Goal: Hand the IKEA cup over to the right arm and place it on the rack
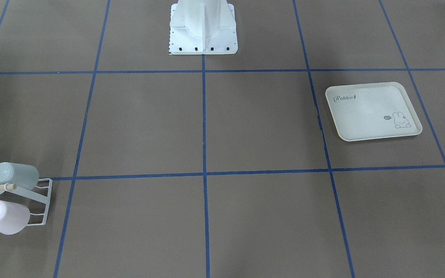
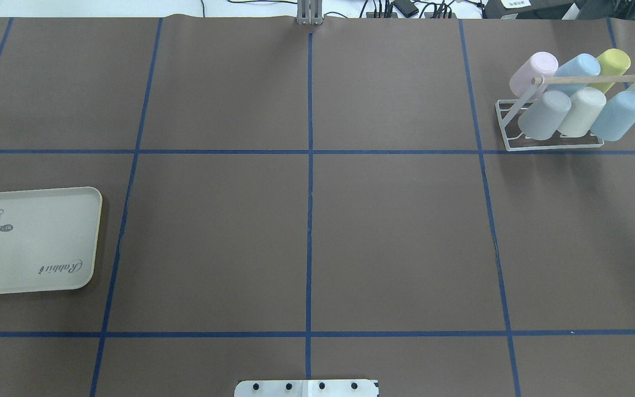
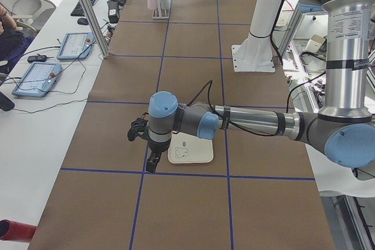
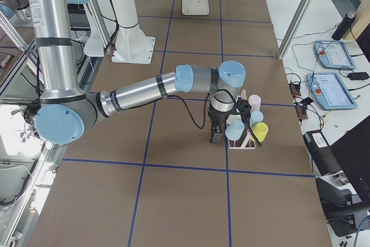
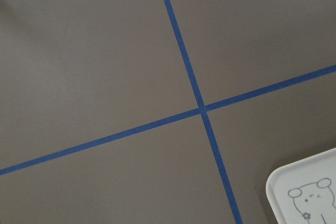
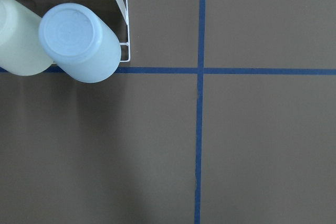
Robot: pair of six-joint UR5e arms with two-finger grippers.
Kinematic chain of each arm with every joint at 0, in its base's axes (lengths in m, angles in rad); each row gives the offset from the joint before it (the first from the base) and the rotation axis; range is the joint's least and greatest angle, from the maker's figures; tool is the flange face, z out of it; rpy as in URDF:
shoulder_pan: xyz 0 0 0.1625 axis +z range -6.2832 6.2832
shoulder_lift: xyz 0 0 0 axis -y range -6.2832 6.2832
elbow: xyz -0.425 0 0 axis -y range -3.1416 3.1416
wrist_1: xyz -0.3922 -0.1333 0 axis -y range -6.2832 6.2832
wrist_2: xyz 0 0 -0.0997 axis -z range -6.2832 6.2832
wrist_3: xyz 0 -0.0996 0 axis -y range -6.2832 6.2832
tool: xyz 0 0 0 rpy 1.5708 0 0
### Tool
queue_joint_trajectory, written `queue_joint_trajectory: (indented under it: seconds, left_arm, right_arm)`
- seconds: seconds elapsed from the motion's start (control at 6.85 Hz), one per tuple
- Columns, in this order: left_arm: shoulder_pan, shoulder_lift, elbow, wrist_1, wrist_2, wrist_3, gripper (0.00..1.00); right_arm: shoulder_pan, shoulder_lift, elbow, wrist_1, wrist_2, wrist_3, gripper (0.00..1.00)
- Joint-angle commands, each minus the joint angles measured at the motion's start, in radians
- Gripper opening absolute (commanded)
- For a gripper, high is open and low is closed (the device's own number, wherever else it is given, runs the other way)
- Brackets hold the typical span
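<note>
- My left gripper (image 3: 151, 165) — on the near arm in the left side view; it hangs over the table (image 2: 213, 248), just beside the tray (image 2: 31, 242). I cannot tell whether its jaws are wide or narrow.
- My right gripper (image 4: 216, 139) — it points down just beside the rack (image 2: 507, 124). I cannot tell the state of these jaws either.
- Cups (image 2: 581, 112) — 6, all on the rack, tilted with bases up, in 2 rows of 3. The far row is pink, blue and yellow. The near row is grey-blue, cream and blue.
- Rack: white wire, at the table's far right, with a wooden rod (image 2: 593, 80) across the top.
- Tray: cream, rabbit print, at my left edge, well apart from the rack.
- Right wrist view: the rack's corner and 2 cups, upper left.
- Left wrist view: crossing blue tape (image 5: 202, 109), with the tray's corner lower right.
</note>
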Motion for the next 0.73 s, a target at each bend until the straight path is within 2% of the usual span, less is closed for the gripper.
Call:
queue_joint_trajectory:
  seconds: [0.0,0.15,0.44,0.58]
  left_arm:
    - [-0.001,-0.002,0.017,0.048,-0.019,0.008,1.00]
    - [-0.001,-0.001,0.015,0.048,-0.082,0.008,1.00]
    - [-0.001,0.004,0.015,0.045,-0.099,0.008,1.00]
    - [-0.001,0.007,0.015,0.044,-0.101,0.008,1.00]
  right_arm:
    - [0.000,0.007,-0.003,-0.044,0.014,-0.006,1.00]
    - [0.000,-0.002,-0.010,-0.042,0.011,-0.028,1.00]
    - [0.000,-0.013,-0.059,-0.029,0.006,-0.169,1.00]
    - [0.003,-0.033,-0.076,0.014,0.009,-0.184,1.00]
